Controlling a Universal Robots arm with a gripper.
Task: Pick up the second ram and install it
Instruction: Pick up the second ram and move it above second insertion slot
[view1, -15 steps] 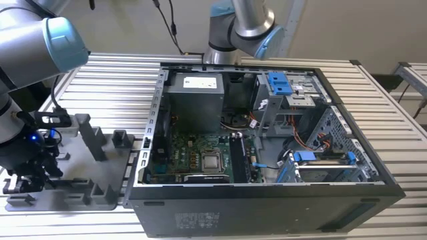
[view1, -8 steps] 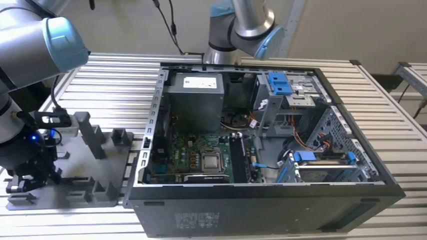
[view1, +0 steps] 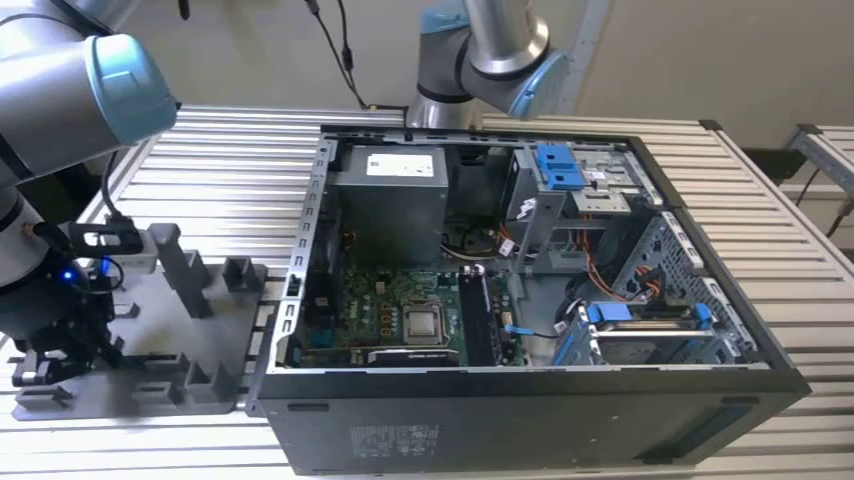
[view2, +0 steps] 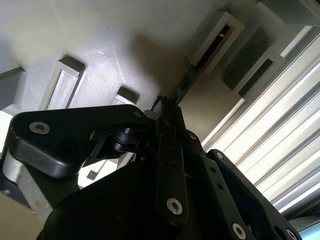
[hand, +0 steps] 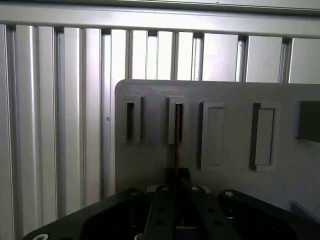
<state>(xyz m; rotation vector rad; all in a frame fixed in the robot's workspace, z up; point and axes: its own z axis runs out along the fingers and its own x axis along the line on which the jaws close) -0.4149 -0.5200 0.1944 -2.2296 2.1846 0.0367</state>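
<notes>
The second ram (hand: 177, 131) shows edge-on as a thin dark stick, its far end standing in a narrow slot of the grey holder tray (hand: 230, 95). In the second wrist view the ram (view2: 194, 71) runs from that slot back to my black fingers. My gripper (hand: 177, 176) is shut on the ram's near end, one finger on each flat side. The gripper (view2: 166, 106) hangs close over the tray (view2: 100, 30). In the exterior view the gripper (view1: 60, 350) is low over the tray (view1: 200, 330), at the exterior view's left of the open computer case (view1: 534, 400).
The case lies open on a slatted metal table (view1: 227, 140), showing the motherboard (view1: 400, 320), long dark slots (view1: 478, 318) beside the processor, a power supply (view1: 390, 195) and blue drive latches (view1: 561, 168). Upright posts (view1: 174, 265) rise from the tray. A second robot arm (view1: 481, 50) stands behind the case.
</notes>
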